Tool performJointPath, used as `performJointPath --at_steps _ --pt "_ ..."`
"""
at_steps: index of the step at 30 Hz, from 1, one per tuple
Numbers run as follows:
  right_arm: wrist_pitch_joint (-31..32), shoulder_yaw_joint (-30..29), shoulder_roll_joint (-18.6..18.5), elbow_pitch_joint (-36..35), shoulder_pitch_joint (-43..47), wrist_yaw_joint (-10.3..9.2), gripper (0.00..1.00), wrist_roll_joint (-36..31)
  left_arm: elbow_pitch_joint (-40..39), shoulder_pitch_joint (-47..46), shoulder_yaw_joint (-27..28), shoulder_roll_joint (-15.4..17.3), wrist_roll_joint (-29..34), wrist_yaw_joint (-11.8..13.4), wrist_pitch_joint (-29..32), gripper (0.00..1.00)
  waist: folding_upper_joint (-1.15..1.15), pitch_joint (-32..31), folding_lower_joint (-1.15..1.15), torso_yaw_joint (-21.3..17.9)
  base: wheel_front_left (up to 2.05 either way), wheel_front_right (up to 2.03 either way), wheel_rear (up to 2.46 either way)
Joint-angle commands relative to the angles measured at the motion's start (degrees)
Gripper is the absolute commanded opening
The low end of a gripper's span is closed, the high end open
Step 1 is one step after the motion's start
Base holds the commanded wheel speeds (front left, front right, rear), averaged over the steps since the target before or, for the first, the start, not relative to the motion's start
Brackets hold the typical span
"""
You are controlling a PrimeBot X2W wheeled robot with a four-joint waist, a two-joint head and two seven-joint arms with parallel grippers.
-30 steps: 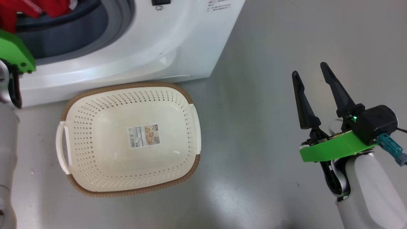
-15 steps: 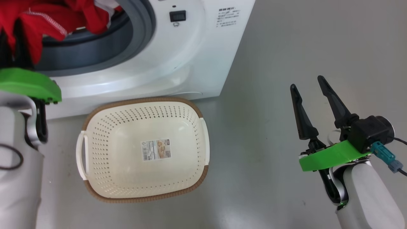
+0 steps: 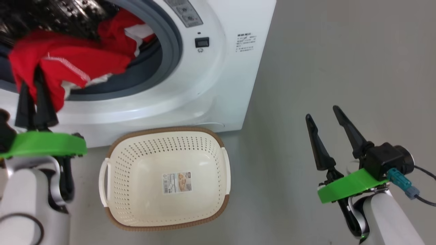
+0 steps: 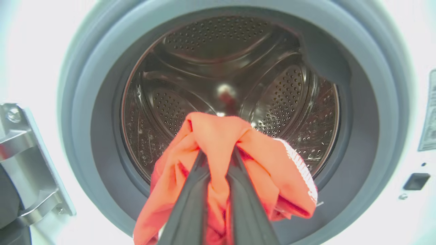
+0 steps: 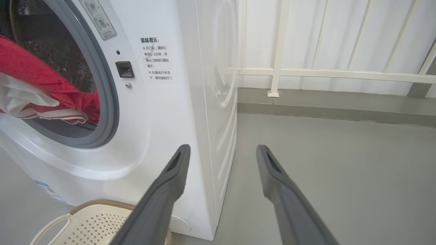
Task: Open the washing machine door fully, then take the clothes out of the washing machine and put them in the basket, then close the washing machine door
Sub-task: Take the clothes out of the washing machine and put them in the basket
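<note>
Red clothes (image 3: 68,64) in washing machine (image 3: 218,85) mouth, cream basket (image 3: 143,153) in front.

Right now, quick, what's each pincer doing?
Left pincer: shut on the clothes.
Right pincer: open, holding nothing.

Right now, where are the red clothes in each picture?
Head view: red clothes upper left, spilling from the drum, pinched by the left claw.
Left wrist view: red clothes bottom centre, bunched in that claw.
Right wrist view: red clothes at left edge, inside the opening.
Shared landmark: grey rubber ring around the drum mouth.
</note>
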Motion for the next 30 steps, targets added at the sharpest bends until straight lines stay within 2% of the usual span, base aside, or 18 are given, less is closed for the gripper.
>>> performJointPath --at_steps 1,10,14,22,30 --pt "-0.36 1.36 0.27 -0.91 1.11 0.36 1.0 -0.16 -3.35 2.01 2.22 1.35 -0.04 -0.72 -0.67 0.0 0.0 -2.67 0.0 0.96 0.0 0.0 0.0" --pt "-0.36 1.74 0.23 0.22 2.67 0.36 1.0 0.29 -14.61 11.24 2.72 -1.19 1.02 -1.41 -0.67 0.0 0.0 -6.47 0.0 1.11 0.0 0.0 0.0" --pt "-0.36 1.63 0.24 0.38 3.84 0.36 1.0 0.63 -18.14 16.97 0.93 -2.63 1.21 -2.42 -0.66 0.0 0.0 -7.82 0.0 1.1 0.0 0.0 0.0" --pt "-0.36 1.39 0.25 -0.08 3.96 0.36 1.0 0.93 -15.35 20.81 -1.24 -4.07 -0.49 -3.67 -0.28 0.0 0.0 -6.59 0.0 0.82 0.0 0.0 0.0" --pt "-0.36 1.48 0.26 -0.48 2.17 0.36 1.0 1.36 -4.46 18.73 -3.06 -5.37 -2.83 -5.81 -0.46 0.0 0.0 -3.12 0.0 0.21 0.0 0.0 0.0"
